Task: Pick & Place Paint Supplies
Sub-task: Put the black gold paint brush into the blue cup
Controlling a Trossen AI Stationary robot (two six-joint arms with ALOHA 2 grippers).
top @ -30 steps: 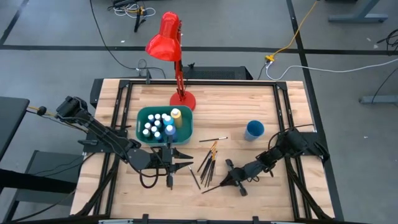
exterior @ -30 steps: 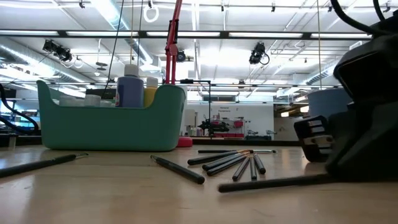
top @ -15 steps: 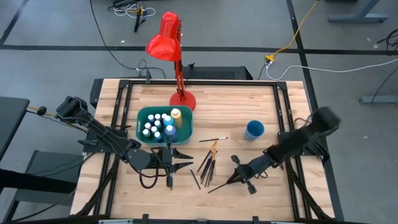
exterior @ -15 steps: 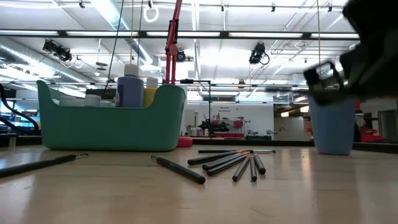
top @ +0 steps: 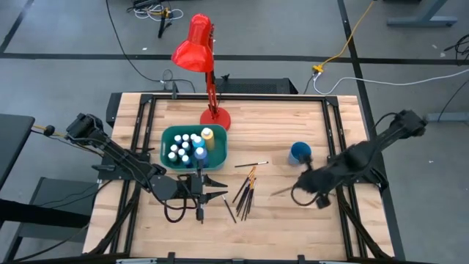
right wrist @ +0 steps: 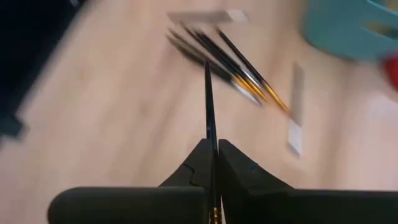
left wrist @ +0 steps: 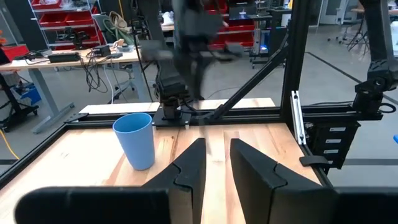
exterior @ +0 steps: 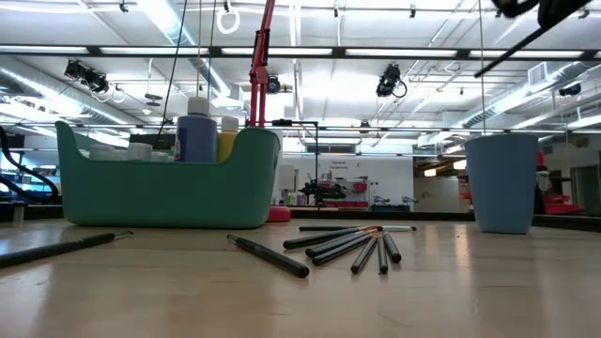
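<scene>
- R end effector (top: pixel 298 192): raised above the desk (top: pixel 293 227), right side, just near of the blue cup (top: pixel 300 152). Clenched on one dark-handled brush (right wrist: pixel 209 93); fingers (right wrist: pixel 239 171) pinch the handle, and the brush sticks out leftward from them in high view.
- Low view: held brush shows as a thin dark line high at top right, well clear of the desk surface.
- L end effector (top: pixel 213 185): high over desk, just near of the teal bin (top: pixel 166 159), pointing right. Fingers (left wrist: pixel 191 168) apart w/ a narrow gap, released, nothing between them.
- Loose brushes (top: pixel 245 189): a bunch lying on desk centre, right of the L end effector, fanned and partly touching. One more brush (top: pixel 251 164) lies crosswise just far of the bunch. Another (top: pixel 198 210) lies near of the L end effector.
- Paint bottles (top: pixel 183 147): standing inside teal bin, white caps up; yellow bottle (top: pixel 207 135) at bin's far-right corner.
- Red lamp (top: pixel 198 45): base just far of bin.
</scene>
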